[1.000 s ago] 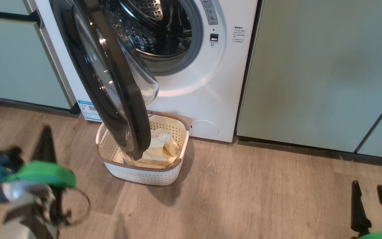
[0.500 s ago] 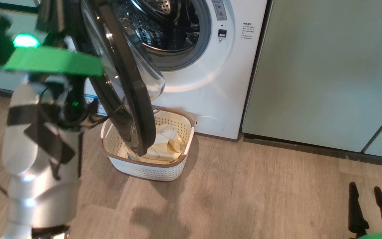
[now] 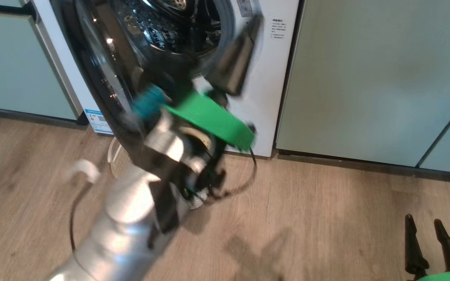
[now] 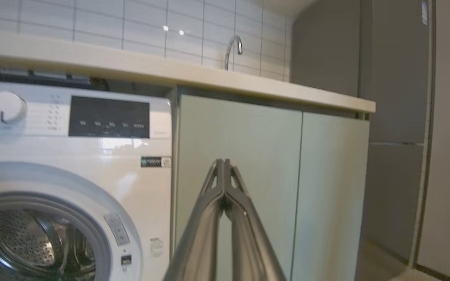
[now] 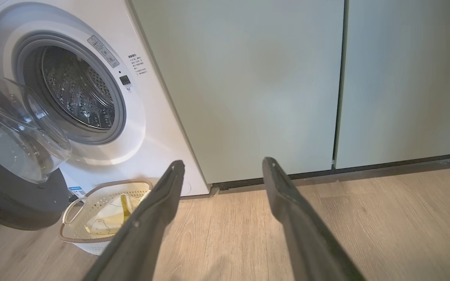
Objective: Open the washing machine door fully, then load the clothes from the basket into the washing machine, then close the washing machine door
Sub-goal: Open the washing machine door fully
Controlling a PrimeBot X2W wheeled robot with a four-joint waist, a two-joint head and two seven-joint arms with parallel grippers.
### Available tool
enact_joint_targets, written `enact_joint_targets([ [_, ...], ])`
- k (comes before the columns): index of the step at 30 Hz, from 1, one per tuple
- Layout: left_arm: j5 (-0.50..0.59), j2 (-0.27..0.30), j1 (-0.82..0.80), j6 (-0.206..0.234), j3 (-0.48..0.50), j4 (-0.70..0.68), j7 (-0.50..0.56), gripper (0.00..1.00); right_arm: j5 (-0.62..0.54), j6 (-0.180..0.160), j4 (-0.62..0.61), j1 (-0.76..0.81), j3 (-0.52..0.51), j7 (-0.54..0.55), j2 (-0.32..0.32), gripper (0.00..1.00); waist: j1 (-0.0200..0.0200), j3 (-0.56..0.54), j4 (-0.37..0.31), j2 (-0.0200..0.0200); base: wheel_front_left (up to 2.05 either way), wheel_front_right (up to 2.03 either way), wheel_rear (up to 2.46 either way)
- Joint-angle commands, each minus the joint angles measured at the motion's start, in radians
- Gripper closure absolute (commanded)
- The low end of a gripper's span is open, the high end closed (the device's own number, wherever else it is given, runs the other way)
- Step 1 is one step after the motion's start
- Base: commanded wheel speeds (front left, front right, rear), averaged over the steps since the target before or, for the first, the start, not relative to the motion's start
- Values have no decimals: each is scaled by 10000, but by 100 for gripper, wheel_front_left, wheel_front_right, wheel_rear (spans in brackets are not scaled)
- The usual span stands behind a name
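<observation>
The washing machine point(image 3: 266, 97) stands with its steel drum showing. The washing machine door point(image 3: 96, 78) hangs partly open at the left, its glass bowl point(image 5: 18, 128) bulging out over the basket point(image 5: 92, 240). Pale yellow clothes point(image 5: 109, 214) lie in the basket on the floor below the door. My left gripper point(image 3: 252, 27) is blurred, raised in front of the machine's right front, fingers shut with nothing between them. In the left wrist view its fingertips point(image 4: 223, 164) meet in front of a cabinet. My right gripper point(image 5: 224, 164) is open and empty, low over the floor at the right.
Pale green cabinets point(image 3: 365, 78) flank the machine on both sides, under a cream counter point(image 4: 248, 88) with a faucet point(image 4: 233, 47). My left forearm point(image 3: 131, 218) crosses the wooden floor point(image 3: 326, 218) and covers most of the basket in the head view.
My left arm has swung from the left of the door across to the machine's right front, still shut. The head camera has shifted. The right gripper has stayed put.
</observation>
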Motion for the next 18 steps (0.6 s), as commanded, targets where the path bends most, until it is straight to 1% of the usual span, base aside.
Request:
enact_joint_targets([
  [1,-100,182,-111,212,-102,-52,-161,100,71,4,-248,-485,188,-95,-236,0,-1,51,-71,0,0,0,0],
  [6,-588,180,261,881,-1718,858,-820,100,95,4,-240,-511,155,-95,-234,0,-1,139,-199,0,0,0,0],
  [10,-991,179,432,1362,-2794,1641,-1252,100,106,4,-233,-574,217,-95,-243,0,-1,209,-304,0,0,0,0],
  [14,-1379,179,598,1819,-3541,2431,-1538,100,116,4,-219,-629,228,-95,-251,0,-1,250,-364,0,0,0,0],
  [18,-1436,178,713,2252,-4071,3259,-1633,100,112,4,-193,-672,249,-95,-253,0,-1,282,-397,0,0,0,0],
])
